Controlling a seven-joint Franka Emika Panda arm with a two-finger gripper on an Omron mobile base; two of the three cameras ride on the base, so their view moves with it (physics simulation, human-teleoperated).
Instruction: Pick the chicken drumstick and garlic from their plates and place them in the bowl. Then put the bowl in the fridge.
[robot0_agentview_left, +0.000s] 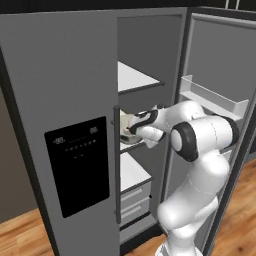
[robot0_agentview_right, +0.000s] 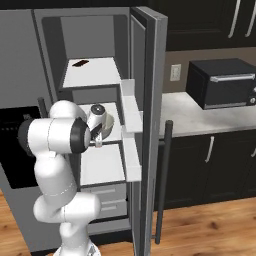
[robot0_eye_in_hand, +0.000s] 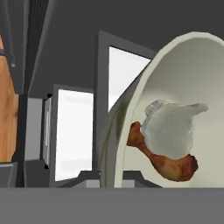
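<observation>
The grey fridge (robot0_agentview_left: 65, 75) stands with its right door (robot0_agentview_right: 150, 75) swung open. My arm reaches inside at the middle shelf (robot0_agentview_left: 132, 146). The cream-white bowl (robot0_eye_in_hand: 197, 87) is turned on its side in the hand view, and my gripper (robot0_agentview_left: 132, 132) is shut on its rim. Inside it lie the brown chicken drumstick (robot0_eye_in_hand: 168, 165) and the pale garlic (robot0_eye_in_hand: 168, 131), which rests on top of the drumstick. From the base the bowl (robot0_agentview_left: 125, 131) (robot0_agentview_right: 107, 120) hangs just above the middle shelf (robot0_agentview_right: 114, 131). The plates are out of view.
A small dark item (robot0_agentview_right: 80, 63) lies on the top shelf. White drawers (robot0_agentview_left: 134, 197) sit below the lower shelf. Door bins (robot0_agentview_left: 212, 97) (robot0_agentview_right: 131, 107) jut out beside the arm. A black oven (robot0_agentview_right: 222, 82) stands on the counter to the right.
</observation>
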